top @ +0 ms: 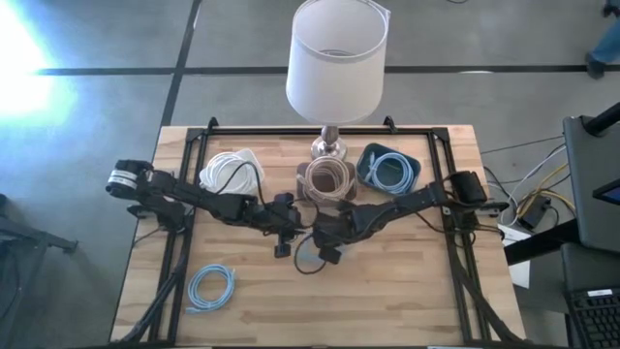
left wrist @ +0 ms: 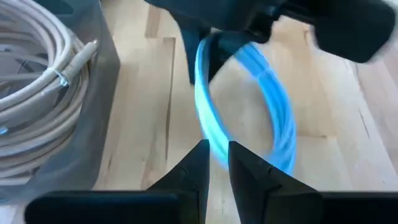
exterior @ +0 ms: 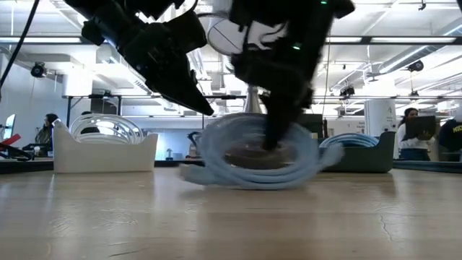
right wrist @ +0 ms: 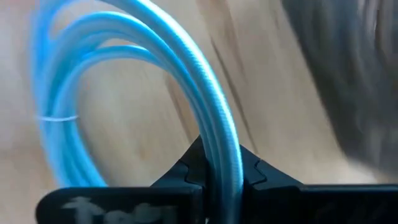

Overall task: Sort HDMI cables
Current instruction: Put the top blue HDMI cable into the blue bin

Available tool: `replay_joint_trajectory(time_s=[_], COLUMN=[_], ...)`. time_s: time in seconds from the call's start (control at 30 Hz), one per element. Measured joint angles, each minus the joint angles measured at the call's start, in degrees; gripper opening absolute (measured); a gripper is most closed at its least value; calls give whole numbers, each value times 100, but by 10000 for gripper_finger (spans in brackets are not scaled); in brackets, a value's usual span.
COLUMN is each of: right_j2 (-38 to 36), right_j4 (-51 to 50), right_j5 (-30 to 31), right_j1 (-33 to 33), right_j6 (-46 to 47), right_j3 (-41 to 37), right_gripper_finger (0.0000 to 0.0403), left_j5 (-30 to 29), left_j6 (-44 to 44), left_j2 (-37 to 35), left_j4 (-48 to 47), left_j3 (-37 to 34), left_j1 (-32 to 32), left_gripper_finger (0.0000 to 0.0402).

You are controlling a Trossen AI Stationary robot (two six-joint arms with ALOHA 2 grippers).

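A light blue HDMI cable coil (exterior: 253, 155) sits at the table's middle between both grippers. My right gripper (right wrist: 221, 168) comes down onto it from the right and is shut on its windings. My left gripper (left wrist: 217, 165) reaches in from the left and is closed to a narrow gap above the coil, holding nothing. A second light blue coil (top: 211, 288) lies flat near the table's near left corner. White coils fill a white tray (top: 231, 173). Beige coils are in a brown tray (top: 327, 180), and light blue coils are in a dark blue tray (top: 387, 172). My left gripper has nothing between its two fingertips, coming at a downward slant from the table's left. My right gripper pinches the bundle of windings (right wrist: 217, 134) between its two fingers from above, across the strands. The coil stands tilted, its lower side (exterior: 253, 180) at the table top.
A lamp with a white shade (top: 335, 53) stands at the far edge behind the trays. A black frame (top: 199, 145) runs around the table. Bare wood lies toward the near edge, right of the loose coil. People sit in the room beyond.
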Motion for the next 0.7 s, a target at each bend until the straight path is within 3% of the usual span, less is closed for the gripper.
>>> replay_joint_trajectory(time_s=[0.13, 0.33, 0.5, 0.7], right_j2=[-232, -793, -1471, -2535], right_j4=[-1017, -2851, -3984, -4411], right_j5=[37, 676, 1631, 2787], right_j1=[104, 380, 518, 269], right_j6=[671, 1770, 2519, 3024], right_j3=[-3, 1, -40, -461], right_gripper_finger=[21, 21, 21, 21], left_j5=[3, -213, -233, -235], left_j6=[120, 204, 269, 272], left_j2=[0, 0, 0, 0], left_j4=[30, 27, 34, 50], left_j3=[0, 0, 0, -2], left_j1=[-2, -1, 0, 0], left_gripper_finger=[58, 59, 58, 56])
